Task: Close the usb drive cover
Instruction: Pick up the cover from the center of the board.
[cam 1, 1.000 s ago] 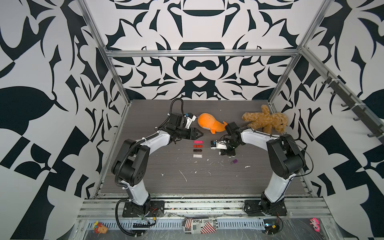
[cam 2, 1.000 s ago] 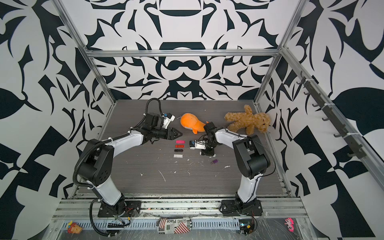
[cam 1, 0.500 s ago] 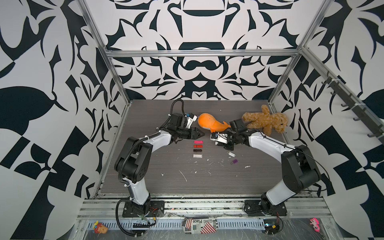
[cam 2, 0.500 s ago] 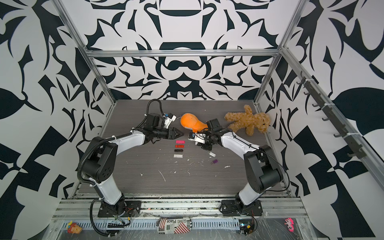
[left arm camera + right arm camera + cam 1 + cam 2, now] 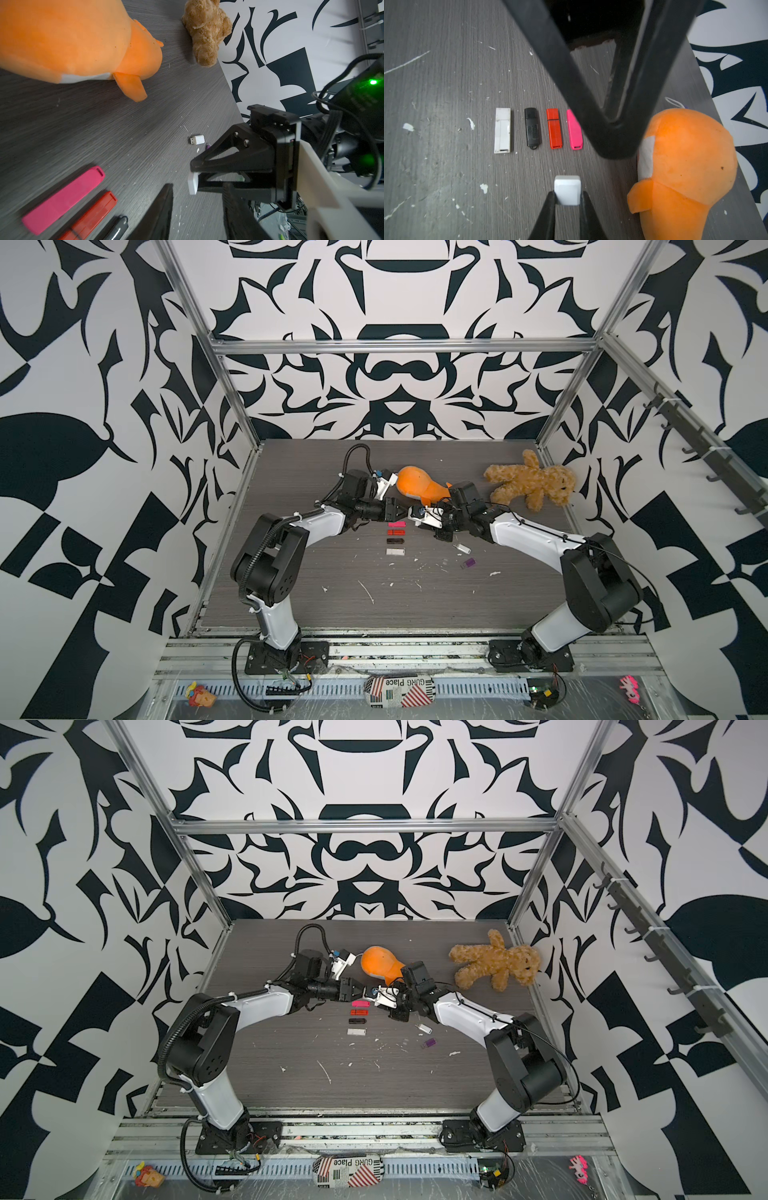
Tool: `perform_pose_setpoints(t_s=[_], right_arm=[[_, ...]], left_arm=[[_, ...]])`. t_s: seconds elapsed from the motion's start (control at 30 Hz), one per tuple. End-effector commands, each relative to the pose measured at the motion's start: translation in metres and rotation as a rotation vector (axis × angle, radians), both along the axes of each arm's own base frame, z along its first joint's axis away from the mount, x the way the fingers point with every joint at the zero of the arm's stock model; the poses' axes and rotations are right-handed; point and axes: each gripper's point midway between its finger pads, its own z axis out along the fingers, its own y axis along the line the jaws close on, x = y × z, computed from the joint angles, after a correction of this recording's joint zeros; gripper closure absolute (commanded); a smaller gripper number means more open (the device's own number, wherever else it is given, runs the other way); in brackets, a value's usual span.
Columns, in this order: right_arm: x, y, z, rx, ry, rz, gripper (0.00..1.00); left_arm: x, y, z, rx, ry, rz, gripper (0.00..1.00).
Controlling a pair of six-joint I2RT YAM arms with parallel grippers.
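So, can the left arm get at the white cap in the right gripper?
Probably yes: the left gripper faces the white cap with jaws apart, and the cap's end sticks out clear of the right gripper.

Flooding both top views with bright, even overhead light, leaving only faint, soft shadows on the tabletop (image 5: 415,614). Blurring the left gripper's fingers (image 5: 583,104), close to the lens, in the right wrist view; flaring a green light (image 5: 373,82) in the left wrist view.
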Motion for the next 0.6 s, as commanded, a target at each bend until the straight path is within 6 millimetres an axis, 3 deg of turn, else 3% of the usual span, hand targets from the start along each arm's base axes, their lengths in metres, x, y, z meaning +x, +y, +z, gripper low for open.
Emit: perform_pose_setpoints(t_s=[0.0, 0.57], right_arm=[[0.006, 0.007, 0.021, 0.057, -0.061, -0.022, 0.83], [0.01, 0.02, 0.032, 0.124, -0.119, -0.056, 0.84]], left_arm=[[-0.006, -0.002, -0.002, -0.016, 0.021, -0.019, 0.58], [-0.005, -0.003, -0.013, -0.003, 0.074, -0.004, 0.68]])
